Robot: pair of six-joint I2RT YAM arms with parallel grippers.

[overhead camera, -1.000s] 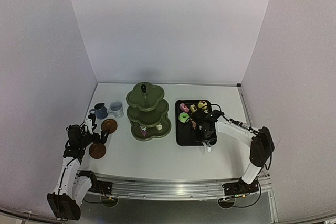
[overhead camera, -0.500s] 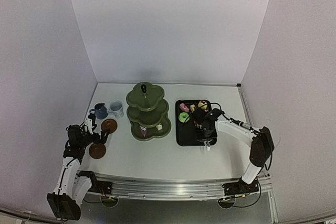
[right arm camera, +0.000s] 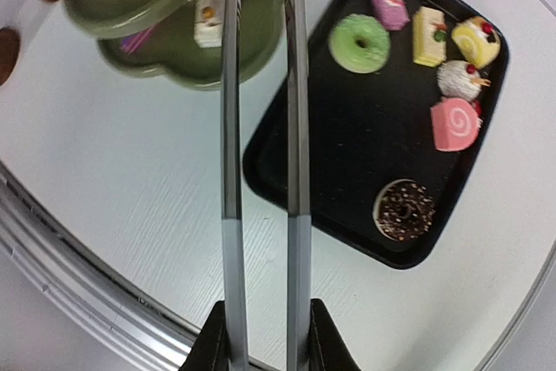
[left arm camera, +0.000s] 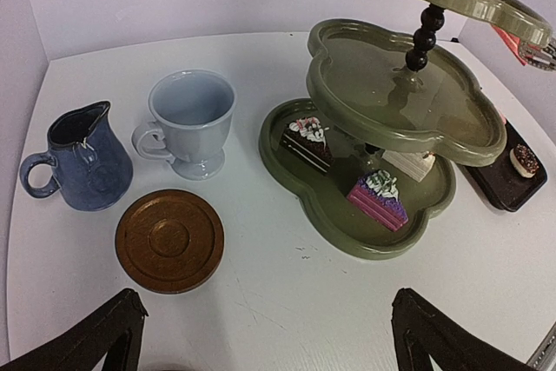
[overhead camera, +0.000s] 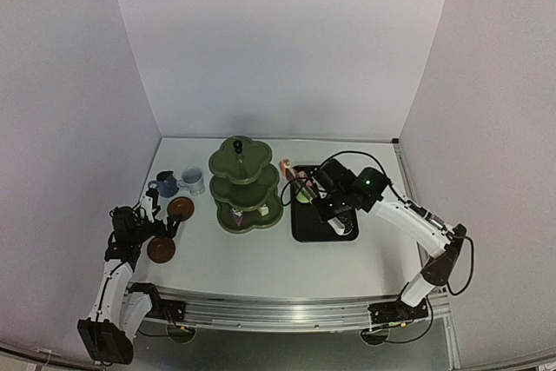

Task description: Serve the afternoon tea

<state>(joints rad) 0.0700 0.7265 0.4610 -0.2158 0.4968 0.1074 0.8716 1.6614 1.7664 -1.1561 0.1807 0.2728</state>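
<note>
Clenches the right gripper (right arm camera: 268, 323) on the metal tongs (right arm camera: 229, 171); pinches a pink cake slice (overhead camera: 287, 164) at the tong tips, far ahead of the fingers, raised just beside the stand (left arm camera: 365, 67) rim. Below and right of the tongs: black tray (right arm camera: 287, 171) with green doughnut (right arm camera: 360, 43) and chocolate doughnut (right arm camera: 404, 208)

Holds the left gripper (left arm camera: 268, 301) spread wide, grasping nothing. Just ahead of its fingers: brown saucer (left arm camera: 169, 239); beyond, to the left, blue jug (left arm camera: 82, 158) and white cup (left arm camera: 191, 119); ahead-right, the stand, three cakes (left arm camera: 378, 197) on the bottom tier
</note>
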